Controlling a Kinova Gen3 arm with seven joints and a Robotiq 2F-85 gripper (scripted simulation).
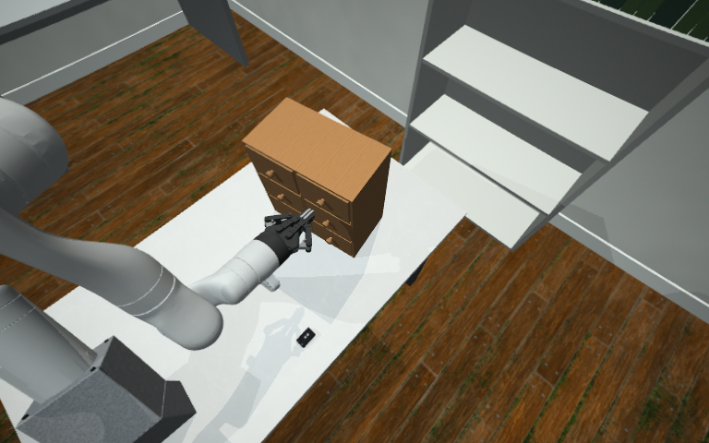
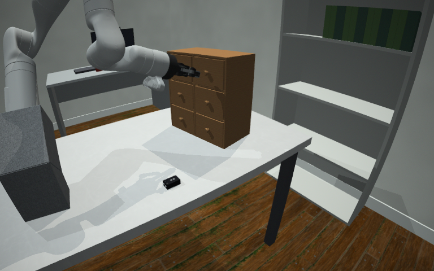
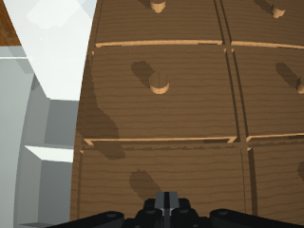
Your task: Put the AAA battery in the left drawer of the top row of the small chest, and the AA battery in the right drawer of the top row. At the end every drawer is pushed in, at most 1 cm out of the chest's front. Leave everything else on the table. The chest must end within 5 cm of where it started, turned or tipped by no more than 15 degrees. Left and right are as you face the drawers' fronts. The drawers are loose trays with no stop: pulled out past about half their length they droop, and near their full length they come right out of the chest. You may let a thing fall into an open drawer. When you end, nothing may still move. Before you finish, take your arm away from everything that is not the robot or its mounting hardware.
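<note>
- Fingers (image 1: 306, 213) (image 2: 195, 74) are clenched together with nothing between them, at the end of the gripper (image 1: 309, 212) (image 2: 198, 74) (image 3: 166, 203), which shows at the bottom centre of the wrist view.
- Just beside the fingertips, in the exterior view's upper middle, is the knob (image 1: 320, 202) (image 2: 206, 73) of the top-row right drawer (image 1: 337, 206) (image 2: 216, 70) (image 3: 114, 176); whether they touch it, I can't tell.
- The top-row left drawer (image 1: 280, 180) (image 2: 185, 60) (image 3: 280, 176) sits next to it; both look pushed in.
- Around those drawers stands the brown chest (image 1: 318, 151) (image 2: 239, 95) (image 3: 157, 114), upright in the upper middle of the top view, its front facing the fingers.
- Well apart from the fingers, a small black block (image 1: 306, 337) (image 2: 172, 182) with pale spots lies low in the middle of the top view, near the table's edge.
- Beneath chest and block, the white table (image 1: 209, 219) (image 2: 112, 127) (image 3: 57, 62) carries soft grey shadows.
- Brown plank floor (image 1: 497, 339) (image 2: 191, 236) fills the lower right of the top view.
- Farther off, a grey shelf unit (image 1: 418, 93) (image 2: 406, 79) stands against the wall at upper right, with green books (image 2: 370, 28) on a high shelf.
- Another table (image 2: 79, 76) stands at the exterior view's upper left.
</note>
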